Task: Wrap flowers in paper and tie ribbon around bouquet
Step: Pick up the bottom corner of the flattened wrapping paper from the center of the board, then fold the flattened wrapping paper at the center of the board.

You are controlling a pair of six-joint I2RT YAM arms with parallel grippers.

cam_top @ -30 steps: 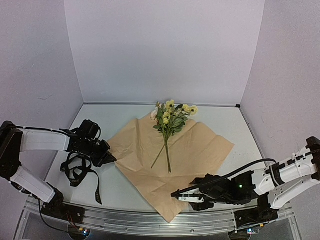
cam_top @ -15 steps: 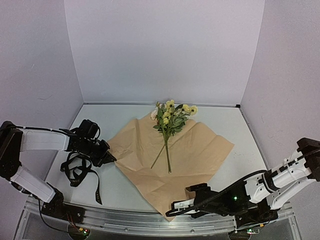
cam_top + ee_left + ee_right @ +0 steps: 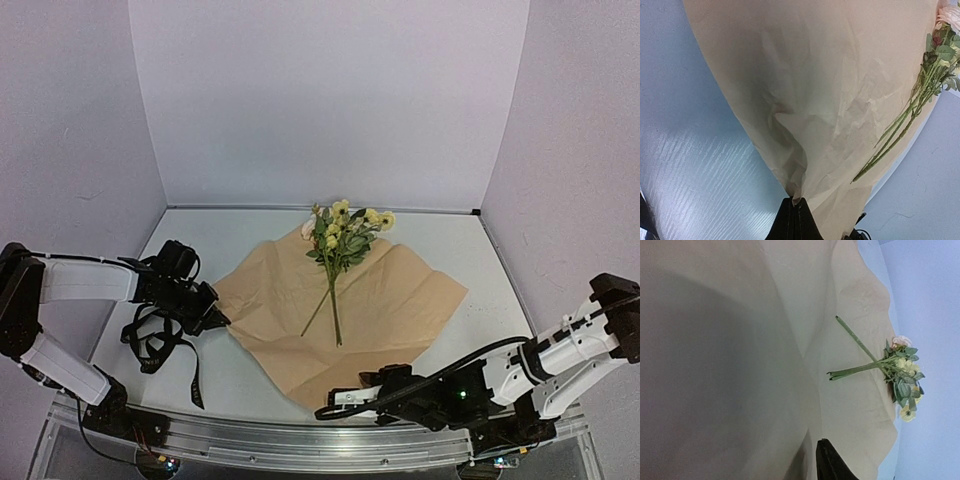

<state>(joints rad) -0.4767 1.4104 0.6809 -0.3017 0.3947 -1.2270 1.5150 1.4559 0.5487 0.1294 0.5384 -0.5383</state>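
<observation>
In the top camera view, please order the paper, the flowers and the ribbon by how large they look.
1. the paper, clearly the largest.
2. the flowers and the ribbon heap: both cover a similar area, so I do not rank them.

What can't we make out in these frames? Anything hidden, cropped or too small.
- Right gripper, whether it grips: dark and tiny in top view; right wrist view shows only one finger.
- Tan-orange paper sheet, underside: faces the table in every view.
- Long narrow black ribbon, lettering: too small in top view.
- Pale yellow flowers with green stems, blooms: cut off by right edge of left wrist view.
</observation>
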